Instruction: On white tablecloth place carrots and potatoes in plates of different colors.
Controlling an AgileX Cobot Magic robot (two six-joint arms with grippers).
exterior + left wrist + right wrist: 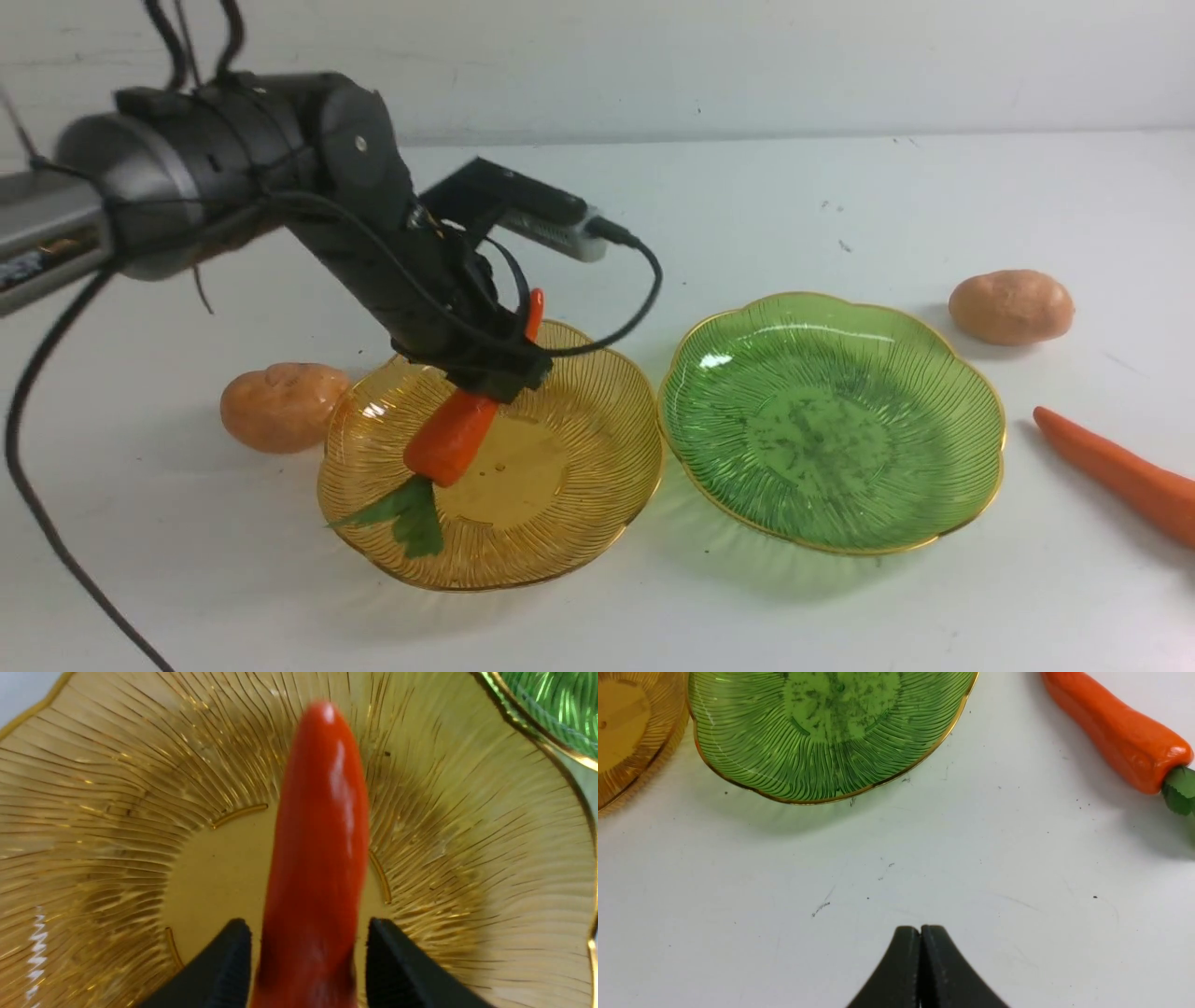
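My left gripper (485, 373) is opening around an orange carrot (453, 434) tilted over the amber plate (579, 448). The carrot's green leaves touch the plate and its tip points up. In the left wrist view the carrot (322, 826) runs between the two black fingers (233, 961) above the plate's centre (140, 812). The green plate (831, 420) stands empty to the right. A second carrot (1120, 476) lies right of it, also in the right wrist view (1111, 728). One potato (283, 407) lies left of the amber plate, another (1010, 306) behind the green plate's right side. My right gripper (920, 928) is shut and empty above the white tablecloth (738, 905).
The two plates nearly touch rim to rim. The green plate (822, 732) and the amber plate's edge (626, 732) show in the right wrist view. The left arm's cable (56, 541) hangs down at the left. The back wall (747, 56) bounds the table.
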